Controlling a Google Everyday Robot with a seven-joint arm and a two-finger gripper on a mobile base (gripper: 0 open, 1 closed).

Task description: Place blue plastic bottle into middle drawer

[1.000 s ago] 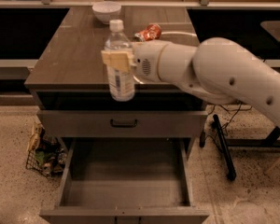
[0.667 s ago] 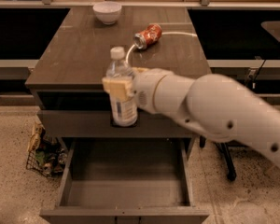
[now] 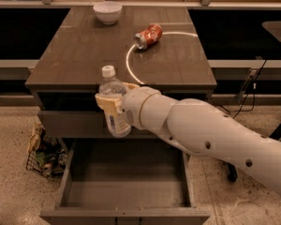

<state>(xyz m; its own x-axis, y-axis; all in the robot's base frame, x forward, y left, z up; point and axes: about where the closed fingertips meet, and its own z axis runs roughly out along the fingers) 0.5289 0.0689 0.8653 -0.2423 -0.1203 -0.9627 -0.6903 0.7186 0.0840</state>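
The blue plastic bottle (image 3: pixel 112 102) is a clear bottle with a white cap, held upright in the air in front of the cabinet. My gripper (image 3: pixel 113 102) is shut on its middle, with tan fingers (image 3: pixel 103 101) wrapped around it; my white arm reaches in from the lower right. The bottle hangs above the back left part of the middle drawer (image 3: pixel 126 196), a wide grey box pulled open below, with a plain floor and nothing in it.
A crushed red soda can (image 3: pixel 148 35) and a white bowl (image 3: pixel 107 12) lie on the dark cabinet top (image 3: pixel 84 55). A wire basket of clutter (image 3: pixel 43 153) stands on the floor at the left. A black stand leg (image 3: pixel 232 172) is at the right.
The gripper has carried the bottle down and forward, from level with the cabinet top's front edge to in front of the cabinet face, over the open drawer.
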